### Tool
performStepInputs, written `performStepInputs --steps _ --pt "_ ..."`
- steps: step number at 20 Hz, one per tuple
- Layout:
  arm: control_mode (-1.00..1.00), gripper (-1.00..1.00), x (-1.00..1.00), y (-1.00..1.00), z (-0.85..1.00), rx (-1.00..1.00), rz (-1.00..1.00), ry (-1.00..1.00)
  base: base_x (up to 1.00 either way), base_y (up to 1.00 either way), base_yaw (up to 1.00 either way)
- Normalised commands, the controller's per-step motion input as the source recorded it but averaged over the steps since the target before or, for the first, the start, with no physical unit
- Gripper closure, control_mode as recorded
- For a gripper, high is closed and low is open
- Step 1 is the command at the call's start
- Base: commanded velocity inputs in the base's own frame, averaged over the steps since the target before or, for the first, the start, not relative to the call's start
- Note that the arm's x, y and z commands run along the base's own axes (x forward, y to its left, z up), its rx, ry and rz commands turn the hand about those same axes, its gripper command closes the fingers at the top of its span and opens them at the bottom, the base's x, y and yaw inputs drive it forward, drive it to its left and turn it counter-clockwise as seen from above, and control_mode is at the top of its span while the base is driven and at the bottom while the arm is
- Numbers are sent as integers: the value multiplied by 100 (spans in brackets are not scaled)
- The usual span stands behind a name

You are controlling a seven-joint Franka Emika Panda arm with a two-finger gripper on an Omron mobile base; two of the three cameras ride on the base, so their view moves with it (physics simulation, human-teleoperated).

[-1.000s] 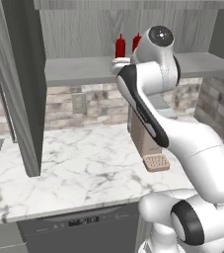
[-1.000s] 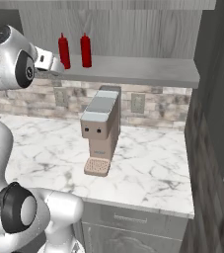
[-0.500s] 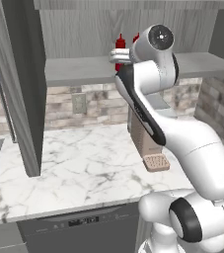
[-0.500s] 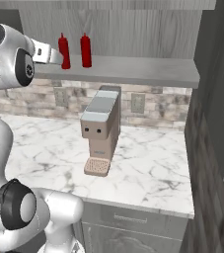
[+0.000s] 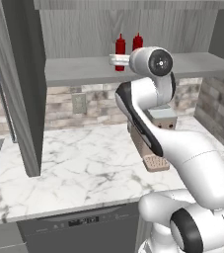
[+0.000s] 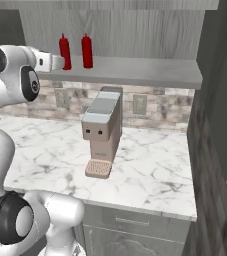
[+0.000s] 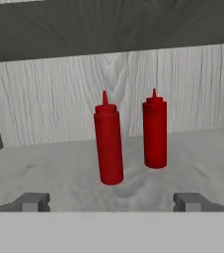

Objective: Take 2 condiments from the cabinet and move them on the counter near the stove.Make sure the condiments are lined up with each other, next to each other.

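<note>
My two-finger gripper (image 7: 111,201) has its dark tips spread wide, nothing between them. Ahead, two slim red squeeze bottles with nozzle caps stand upright on the pale grey shelf board (image 7: 44,170) of the grey wood-grain wall cabinet (image 5: 84,29): nearer bottle (image 7: 108,146), farther bottle (image 7: 155,129), close but apart. In the left base view my own gripper crosses the nearer bottle's (image 5: 120,51) middle and my wrist covers most of the farther one (image 5: 137,41). The beige coffee machine (image 6: 103,131) sits below on the white marble counter (image 6: 150,170), half hidden by my arm from the left.
</note>
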Motion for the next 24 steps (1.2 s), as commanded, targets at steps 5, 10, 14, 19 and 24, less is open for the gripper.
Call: performStepInputs --steps 5,10,14,19,24 --pt "-100 -100 0 3 31 0 0 6 0 0 0" --pt "-100 -100 2 2 28 0 0 18 0 0 0" --pt "-100 -100 7 7 2 0 0 12 0 0 0" --pt "-100 -100 16 3 -3 -1 0 4 0 0 0" --pt "-100 -100 22 0 -15 -6 0 0 0 0 0"
